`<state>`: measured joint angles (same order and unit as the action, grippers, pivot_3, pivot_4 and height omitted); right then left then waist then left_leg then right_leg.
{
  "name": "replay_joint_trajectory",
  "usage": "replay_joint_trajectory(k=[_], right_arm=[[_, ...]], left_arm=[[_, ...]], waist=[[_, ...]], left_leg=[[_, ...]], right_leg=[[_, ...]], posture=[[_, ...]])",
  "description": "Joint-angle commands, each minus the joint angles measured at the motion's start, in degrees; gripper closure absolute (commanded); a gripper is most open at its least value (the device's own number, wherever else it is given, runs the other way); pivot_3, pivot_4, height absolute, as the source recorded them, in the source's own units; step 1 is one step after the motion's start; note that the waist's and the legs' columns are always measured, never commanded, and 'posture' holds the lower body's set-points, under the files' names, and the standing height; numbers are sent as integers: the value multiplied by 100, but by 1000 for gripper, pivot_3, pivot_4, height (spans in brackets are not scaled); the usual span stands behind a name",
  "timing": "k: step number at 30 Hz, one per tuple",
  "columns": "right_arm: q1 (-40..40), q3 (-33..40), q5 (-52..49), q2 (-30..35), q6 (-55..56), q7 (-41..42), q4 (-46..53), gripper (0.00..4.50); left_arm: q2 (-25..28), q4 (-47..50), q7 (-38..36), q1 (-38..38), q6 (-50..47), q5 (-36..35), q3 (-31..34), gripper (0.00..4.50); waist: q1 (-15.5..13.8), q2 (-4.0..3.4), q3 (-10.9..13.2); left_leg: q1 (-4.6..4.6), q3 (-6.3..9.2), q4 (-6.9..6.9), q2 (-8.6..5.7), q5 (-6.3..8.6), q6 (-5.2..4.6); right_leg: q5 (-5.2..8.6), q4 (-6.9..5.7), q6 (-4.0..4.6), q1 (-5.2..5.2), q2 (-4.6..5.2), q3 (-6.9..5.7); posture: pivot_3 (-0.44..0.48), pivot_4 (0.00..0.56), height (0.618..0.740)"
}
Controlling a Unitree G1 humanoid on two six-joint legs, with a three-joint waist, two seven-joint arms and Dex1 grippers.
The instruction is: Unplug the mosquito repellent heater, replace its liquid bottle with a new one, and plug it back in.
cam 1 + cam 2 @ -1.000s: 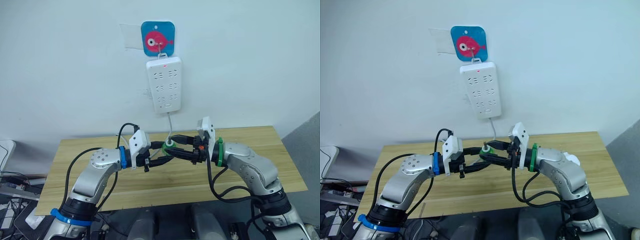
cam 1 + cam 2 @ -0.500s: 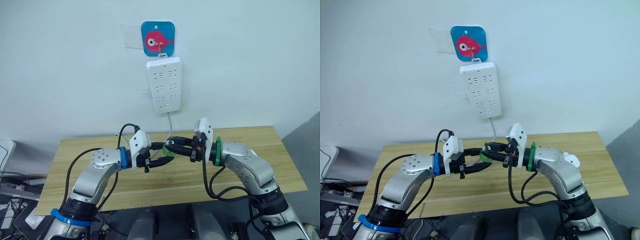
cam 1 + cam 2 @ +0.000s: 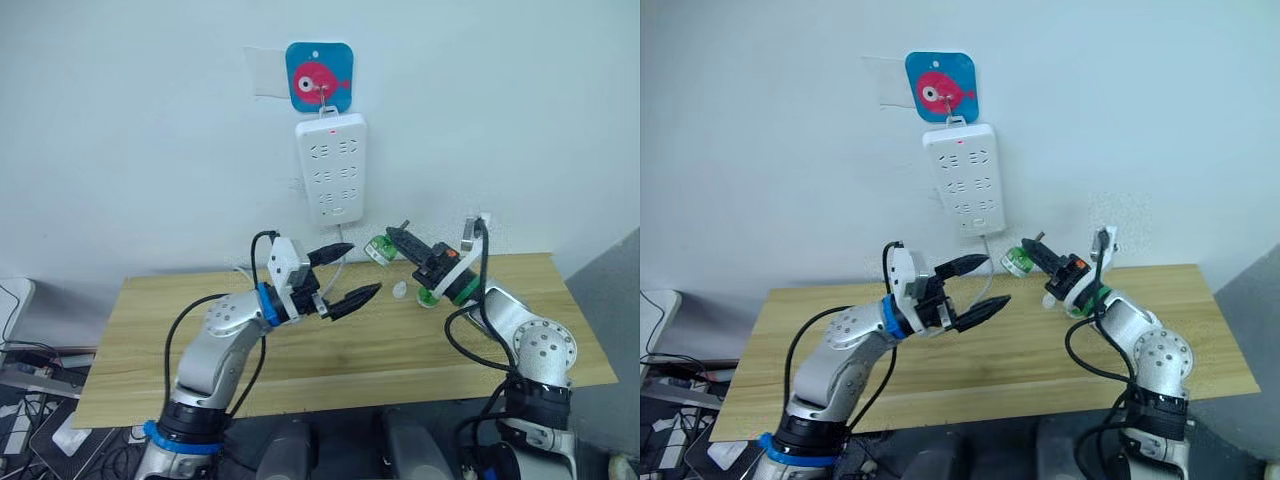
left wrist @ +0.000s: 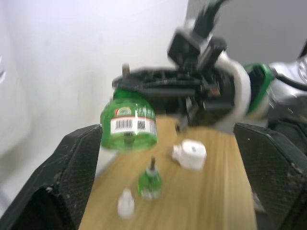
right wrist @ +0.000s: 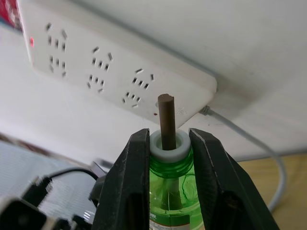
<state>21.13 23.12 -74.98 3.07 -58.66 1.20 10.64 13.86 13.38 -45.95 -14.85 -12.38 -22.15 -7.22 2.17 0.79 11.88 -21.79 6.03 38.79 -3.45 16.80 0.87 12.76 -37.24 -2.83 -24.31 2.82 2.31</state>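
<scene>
Wick (image 5: pixel 166 120) atop right pincer's (image 5: pixel 165 158) bottle (image 5: pixel 169 191)

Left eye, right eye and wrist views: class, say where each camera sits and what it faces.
Left eye: on the head, faces the wall's power strip; both arms show.
Right eye: beside it, same scene.
Left wrist: looks along the open left pincer at the green bottle.
Right wrist: looks along the right pincer, shut on that bottle, toward the strip.
Shared: all four show the bottle.
</scene>
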Motion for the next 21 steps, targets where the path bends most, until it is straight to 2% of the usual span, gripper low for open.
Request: replay_joint_trajectory(k=[1,8,21], right_arm=[[197,125,-1371,-38,176,-909,137,3638],[104,-271,-2534,242,536,-1621,269,3638],[-13,-934,-3092,619,1149,-1827,470,3638]], left_arm=[[-192,-95,236,-196,616,340,-104,0],[-451,-506,498,-327,1239,714,-221,0],[-694,-958,723,-683,1621,810,-214,0]], waist=[[20,-2,-1],[83,-4,-5],[109,-5,-6]], left_leg=[[0,-1,0,0,0,0],[-2,-6,2,-1,0,-3],[-2,-6,2,5,1,-5]], right_leg=[[0,0,0,0,-1,0],[0,1,-1,2,-8,3],[0,2,-1,2,-35,5]], posture=[[-85,164,740],[-79,157,740],[-90,165,740]])
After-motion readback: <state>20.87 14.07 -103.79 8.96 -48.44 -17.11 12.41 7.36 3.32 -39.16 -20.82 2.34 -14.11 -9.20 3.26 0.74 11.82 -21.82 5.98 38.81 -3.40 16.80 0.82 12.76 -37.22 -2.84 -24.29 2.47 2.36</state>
